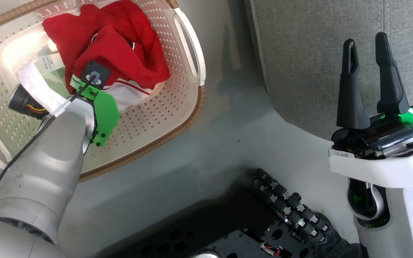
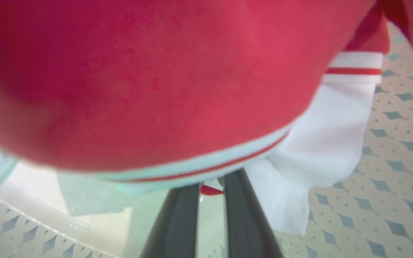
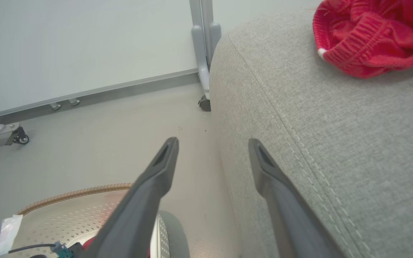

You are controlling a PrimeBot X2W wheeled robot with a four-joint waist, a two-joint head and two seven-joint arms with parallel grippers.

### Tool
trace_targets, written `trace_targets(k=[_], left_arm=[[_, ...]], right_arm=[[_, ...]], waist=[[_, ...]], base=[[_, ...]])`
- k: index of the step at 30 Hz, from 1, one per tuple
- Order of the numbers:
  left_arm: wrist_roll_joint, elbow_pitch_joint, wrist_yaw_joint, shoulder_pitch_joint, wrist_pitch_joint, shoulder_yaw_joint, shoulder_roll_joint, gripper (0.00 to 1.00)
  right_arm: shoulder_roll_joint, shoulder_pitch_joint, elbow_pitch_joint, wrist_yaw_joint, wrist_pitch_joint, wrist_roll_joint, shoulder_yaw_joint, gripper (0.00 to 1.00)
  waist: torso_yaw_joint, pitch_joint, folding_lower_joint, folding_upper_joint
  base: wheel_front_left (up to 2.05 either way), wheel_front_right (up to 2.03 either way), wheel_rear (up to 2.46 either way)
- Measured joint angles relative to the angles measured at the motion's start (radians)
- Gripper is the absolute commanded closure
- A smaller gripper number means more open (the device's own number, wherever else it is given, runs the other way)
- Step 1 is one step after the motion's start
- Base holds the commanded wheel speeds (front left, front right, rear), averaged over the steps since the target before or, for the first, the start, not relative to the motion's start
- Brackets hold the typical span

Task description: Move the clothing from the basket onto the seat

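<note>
Inside the basket, left gripper has its fingers pressed almost together on a red fold, tips buried under the clothing heaped there. Seat lies beyond the basket's handle end, so the carry likely goes that way. Right gripper, spread and empty, hovers out there by the seat.

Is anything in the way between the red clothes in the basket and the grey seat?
Nothing visible. Bare floor lies between the basket and the seat; the clothing only has to rise over the basket's wall. The right end effector hovers open by the seat.
</note>
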State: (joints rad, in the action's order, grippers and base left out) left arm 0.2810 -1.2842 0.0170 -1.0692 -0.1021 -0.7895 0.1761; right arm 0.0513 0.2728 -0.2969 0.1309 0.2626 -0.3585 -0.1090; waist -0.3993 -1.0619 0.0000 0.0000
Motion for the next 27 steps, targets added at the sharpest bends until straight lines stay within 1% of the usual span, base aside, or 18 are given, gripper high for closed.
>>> trace_targets(k=[8, 11, 14, 20, 27], left_arm=[[0.0, 0.012, 0.018, -0.017, 0.104, -0.01, 0.024, 1.0], [0.007, 0.019, 0.02, -0.017, 0.154, -0.01, 0.037, 1.0], [0.008, 0.036, 0.032, -0.012, 0.216, -0.014, 0.05, 1.0], [0.023, 0.084, 0.046, 0.039, 0.321, -0.017, 0.031, 1.0], [0.045, 0.185, 0.055, 0.107, 0.359, -0.003, 0.014, 1.0]], right_arm=[[0.0, 0.035, 0.002, 0.0, 0.0, 0.003, -0.003, 0.0], [0.0, 0.056, 0.008, 0.0, 0.0, 0.007, -0.009, 0.0], [-0.001, 0.07, 0.022, 0.0, 0.0, 0.021, -0.006, 0.0], [-0.001, 0.062, 0.048, 0.0, 0.0, 0.071, 0.027, 0.0], [-0.001, 0.033, 0.082, 0.0, 0.0, 0.133, 0.047, 0.0]], waist=[[0.001, 0.015, 0.0, 0.0], [0.001, 0.025, 0.0, 0.0], [0.001, 0.039, 0.0, 0.0], [0.025, 0.093, 0.0, 0.0], [0.077, 0.184, 0.0, 0.0]], base=[[0.0, 0.0, 0.0], [0.0, 0.0, 0.0], [0.0, 0.0, 0.0], [0.0, 0.0, 0.0], [0.0, 0.0, 0.0]])
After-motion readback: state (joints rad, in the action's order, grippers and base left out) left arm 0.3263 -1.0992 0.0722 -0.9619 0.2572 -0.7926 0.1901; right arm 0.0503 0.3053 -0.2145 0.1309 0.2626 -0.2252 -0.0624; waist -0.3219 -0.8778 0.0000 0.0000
